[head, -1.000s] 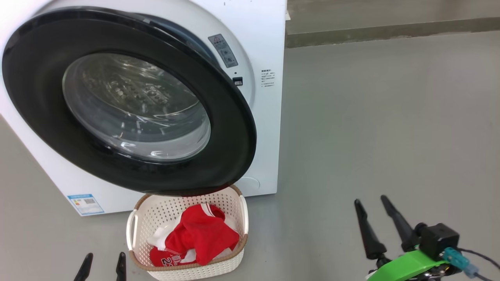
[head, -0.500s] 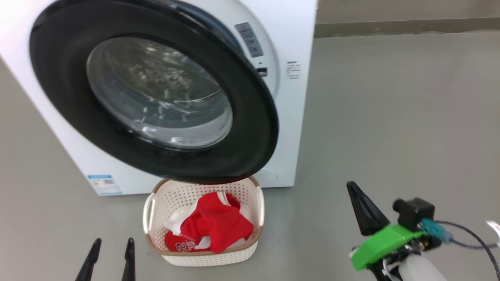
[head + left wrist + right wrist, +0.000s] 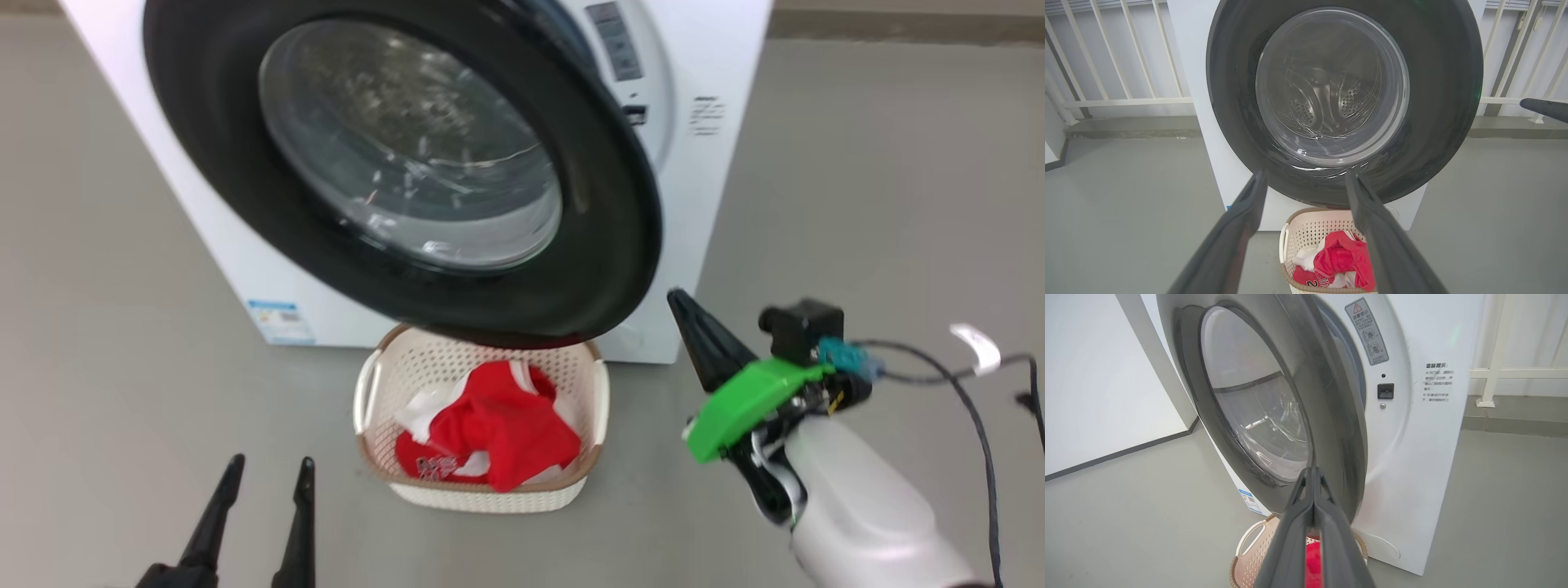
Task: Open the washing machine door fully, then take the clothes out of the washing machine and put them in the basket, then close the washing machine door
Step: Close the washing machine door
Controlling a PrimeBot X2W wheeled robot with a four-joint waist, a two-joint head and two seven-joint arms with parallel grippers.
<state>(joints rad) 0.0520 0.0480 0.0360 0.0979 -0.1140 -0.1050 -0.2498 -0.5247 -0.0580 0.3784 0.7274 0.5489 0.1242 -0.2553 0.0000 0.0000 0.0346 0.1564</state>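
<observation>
The washing machine door (image 3: pixel 408 155) stands ajar, swung out from the washing machine (image 3: pixel 718 212), and its top is cut off by the frame in the head view. It hides the opening behind it. The drum (image 3: pixel 1327 102) can be made out only through the glass in the left wrist view, dimmed by reflections, but it looks empty. The basket (image 3: pixel 490 498) sits on the floor just in front of the machine, its far rim hidden under the door's lower edge. The red and white clothes (image 3: pixel 502 433) lie heaped inside it, the white lettering too small to read. A blue label (image 3: pixel 282 321) at the machine's lower corner is also illegible. The left gripper (image 3: pixel 272 461) is held level well above the basket with its jaws spread and empty, its base cut off. The right gripper (image 3: pixel 678 298) has its jaws pressed together on nothing, the tip just beside the door's lower right edge. Whether it touches the door cannot be told.
</observation>
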